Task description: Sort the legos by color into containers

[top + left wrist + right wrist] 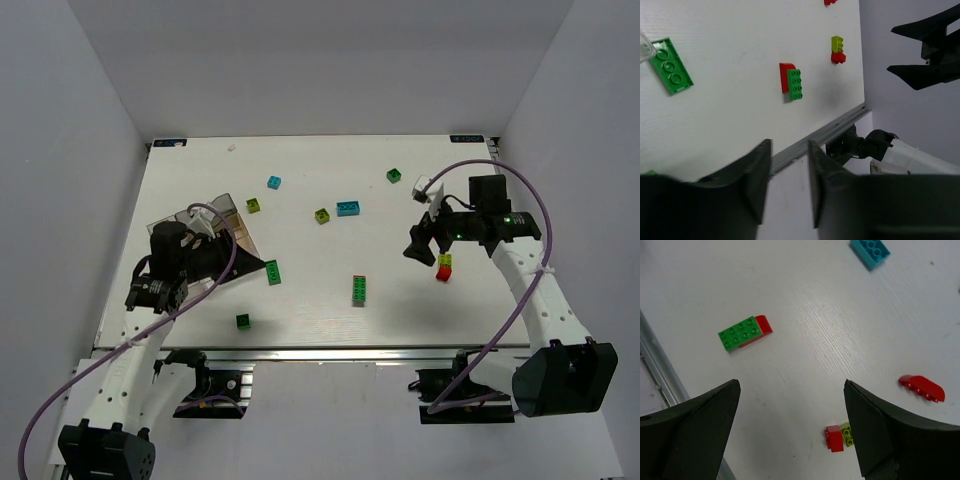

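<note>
Several legos (pixel 322 215) are lying scattered over the white table (pixel 300 160); I am reading clock positions off the top view, with 12 o'clock at the far edge. The clear tray (pixel 222 203) is sitting out at 9 o'clock, partly under the left arm (pixel 165 265). A lime brick (pixel 254 206) is lying at the tray's 3 o'clock rim, and I cannot tell whether it is inside or just beside. A small cyan brick (pixel 274 182) is lying toward 11 o'clock, a larger cyan brick (pixel 348 208) near centre and a dark green brick (pixel 394 175) toward 1 o'clock. The left gripper (pixel 262 268) is hanging off the tray's 4 o'clock corner, its fingers (pixel 757 180) standing a narrow gap apart with nothing between them. A flat green brick (pixel 272 272) is lying well below its tips. A green-and-red stack (pixel 359 289) is lying at 6 o'clock of centre, and another dark green piece (pixel 243 321) at 7 o'clock by the near edge. The right gripper (pixel 418 245) is hovering at 3 o'clock, fingers (pixel 700 430) spread wide and gripping nothing. A lime-and-red stack (pixel 444 266) is lying at its 5 o'clock, just beside one finger in the wrist view. I am also seeing a sloped red brick (pixel 921 388) there.
</note>
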Controlling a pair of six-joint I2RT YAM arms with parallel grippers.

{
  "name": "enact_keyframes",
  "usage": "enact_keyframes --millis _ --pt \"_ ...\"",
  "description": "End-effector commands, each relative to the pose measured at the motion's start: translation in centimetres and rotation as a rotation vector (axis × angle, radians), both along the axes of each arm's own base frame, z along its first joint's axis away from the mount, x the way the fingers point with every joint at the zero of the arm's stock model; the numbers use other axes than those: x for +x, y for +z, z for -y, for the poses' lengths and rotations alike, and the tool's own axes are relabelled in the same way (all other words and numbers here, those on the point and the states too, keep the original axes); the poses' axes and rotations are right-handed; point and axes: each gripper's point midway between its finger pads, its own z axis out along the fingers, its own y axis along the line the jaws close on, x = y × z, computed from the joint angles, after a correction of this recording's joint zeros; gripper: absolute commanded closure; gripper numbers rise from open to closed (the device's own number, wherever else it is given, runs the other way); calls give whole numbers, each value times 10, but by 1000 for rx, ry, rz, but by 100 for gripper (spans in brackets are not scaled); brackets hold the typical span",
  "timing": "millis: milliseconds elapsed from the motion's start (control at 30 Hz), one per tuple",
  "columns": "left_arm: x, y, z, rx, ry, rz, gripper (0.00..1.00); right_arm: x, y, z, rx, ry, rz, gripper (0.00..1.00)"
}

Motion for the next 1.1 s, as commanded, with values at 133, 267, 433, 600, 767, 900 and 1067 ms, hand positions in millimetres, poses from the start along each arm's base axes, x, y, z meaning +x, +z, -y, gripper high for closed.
enact_keyframes --millis 133,267,433,600,767,900,1067 --pt "-22 -40 -7 90 -1 -223 68 -14 -14 -28 38 80 -25 16" --pt "-50 -71 -25 220 66 -454 48 5 -26 -23 31 -84 -35 59" --pt "-64 -94 -57 415 183 -562 30 16 -37 -23 40 -175 -61 38" --pt "-64 -114 -78 557 260 -619 27 22 -40 -25 53 -201 -83 30" --pt "-55 -137 -80 630 291 -655 26 32 -39 -25 49 -229 -85 30" --pt "-42 -140 -76 692 316 -634 24 40 -33 -22 43 -258 -60 30" --pt "-31 -147 -68 820 309 -598 23 41 -33 -17 34 -279 -50 29"
